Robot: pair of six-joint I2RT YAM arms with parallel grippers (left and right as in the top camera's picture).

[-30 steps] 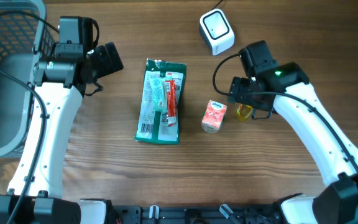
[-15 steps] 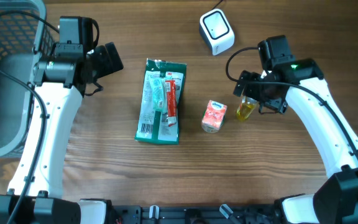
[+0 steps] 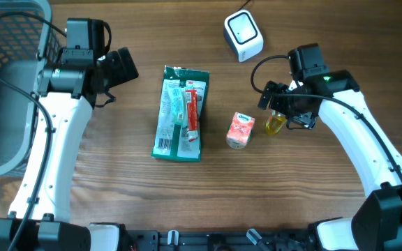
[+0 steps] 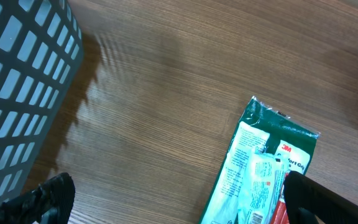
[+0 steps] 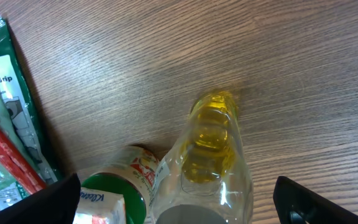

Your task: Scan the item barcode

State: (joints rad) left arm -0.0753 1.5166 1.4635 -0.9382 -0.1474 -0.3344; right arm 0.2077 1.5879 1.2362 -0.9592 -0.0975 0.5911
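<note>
**Right gripper fully open over the bottle; nothing gripped.**

The right fingers stand wide apart on either side of the bottle, which sits on the table between them, touched by neither. The bottle is clear and holds yellow liquid. The tissue pack lies just beside it, toward the table's middle. The green pack lies flat beyond the tissue pack. The scanner sits near the far table edge, apart from the bottle and the right gripper. The left gripper is also fully open and empty. It hangs over bare wood between the basket and the upper end of the green pack, well apart from the bottle.
</note>
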